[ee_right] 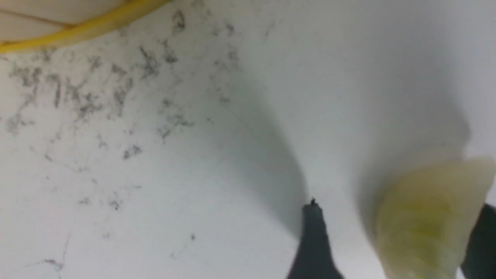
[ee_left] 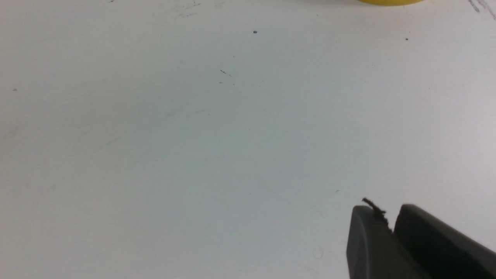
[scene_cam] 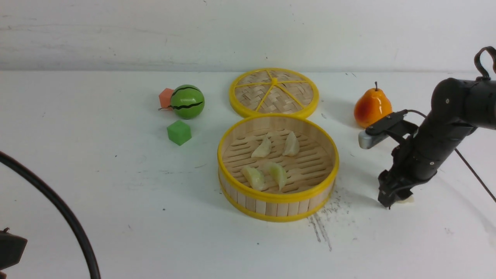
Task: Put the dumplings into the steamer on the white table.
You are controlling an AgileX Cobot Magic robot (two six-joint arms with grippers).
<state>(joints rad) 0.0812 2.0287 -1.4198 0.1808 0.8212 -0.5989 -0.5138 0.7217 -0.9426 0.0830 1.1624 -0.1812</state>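
Note:
The steamer (scene_cam: 279,197) stands mid-table on the white table (scene_cam: 116,193). Inside it lie several dumplings: two cream-white ones (scene_cam: 262,148) (scene_cam: 291,144) at the back and two yellowish-green ones (scene_cam: 254,177) (scene_cam: 277,173) at the front. My right gripper (scene_cam: 391,199) is down at the table right of the steamer, open, its fingers either side of a fifth yellowish dumpling (ee_right: 426,217), which peeks out beside it (scene_cam: 407,200). In the right wrist view the gripper (ee_right: 399,217) has a gap between one finger and the dumpling. My left gripper (ee_left: 381,217) is slightly open and empty over bare table.
The flat woven lid (scene_cam: 274,92) lies behind the steamer. A pear (scene_cam: 372,107) stands at the back right. A toy watermelon (scene_cam: 187,101), an orange block (scene_cam: 166,97) and a green cube (scene_cam: 179,132) sit at the back left. A black cable (scene_cam: 58,205) crosses the near left.

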